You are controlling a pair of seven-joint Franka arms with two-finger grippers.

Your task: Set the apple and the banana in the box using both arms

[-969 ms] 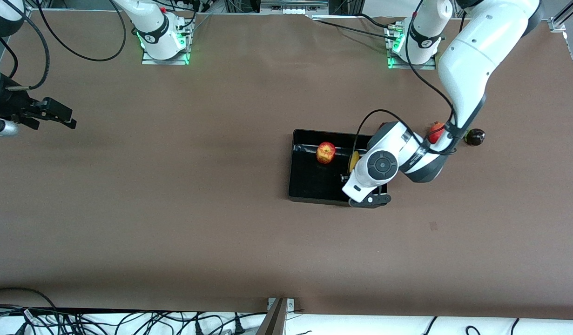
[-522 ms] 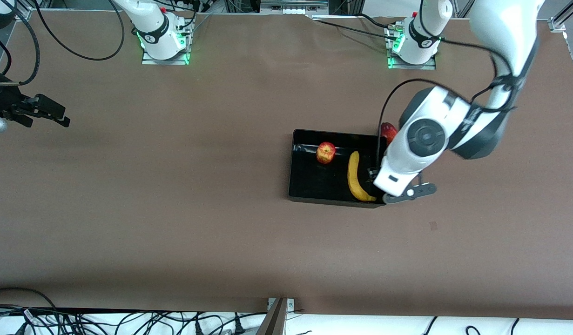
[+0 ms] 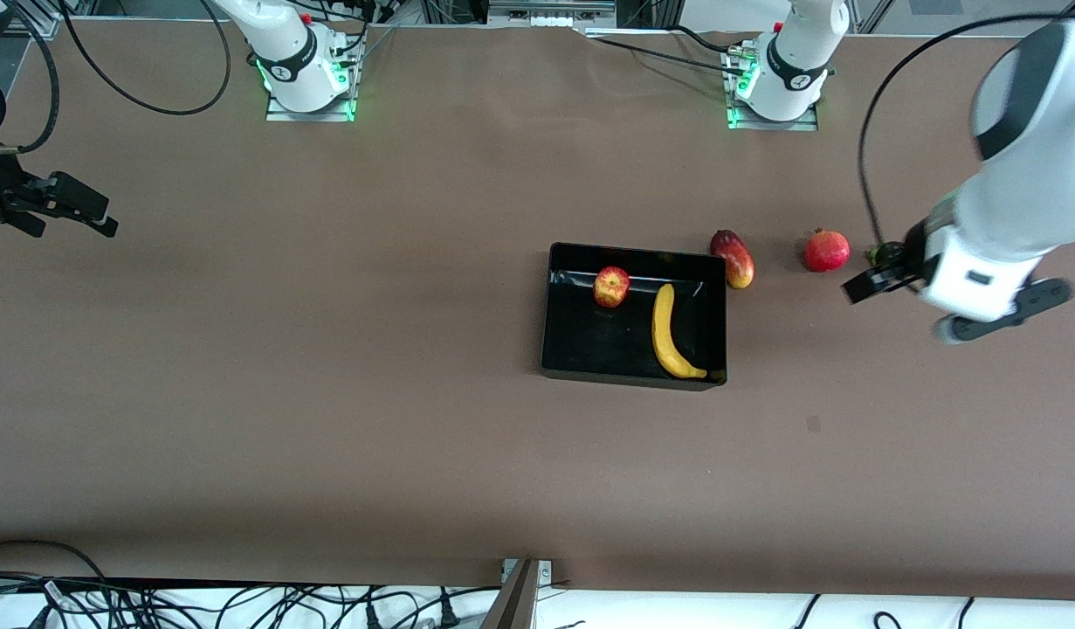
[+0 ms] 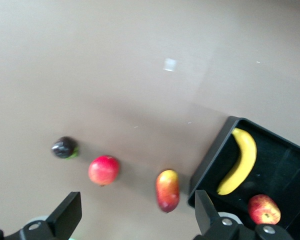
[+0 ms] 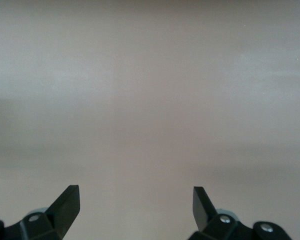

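Observation:
The black box [image 3: 546, 307] stands mid-table. The apple [image 3: 611, 286] and the banana [image 3: 668, 332] both lie in it, apart from each other. My left gripper [image 3: 878, 271] is open and empty in the air over the table toward the left arm's end, above a small dark fruit. The left wrist view shows the box [image 4: 210, 165], the banana [image 4: 240, 162] and the apple [image 4: 264, 209] off to one side of the open left gripper [image 4: 135, 220]. My right gripper [image 3: 83, 210] is open and empty at the right arm's end, over bare table, as the right wrist view [image 5: 135, 207] shows.
A red-yellow mango [image 3: 733, 259] lies just beside the box's corner. A red pomegranate [image 3: 827, 250] and a small dark fruit [image 3: 886, 253] lie farther toward the left arm's end. They also show in the left wrist view: mango [image 4: 167, 190], pomegranate [image 4: 104, 170], dark fruit [image 4: 65, 147].
My left gripper let the banana go in the box, then rose and swung away toward the left arm's end of the table. My right gripper drifted slightly toward the table's edge.

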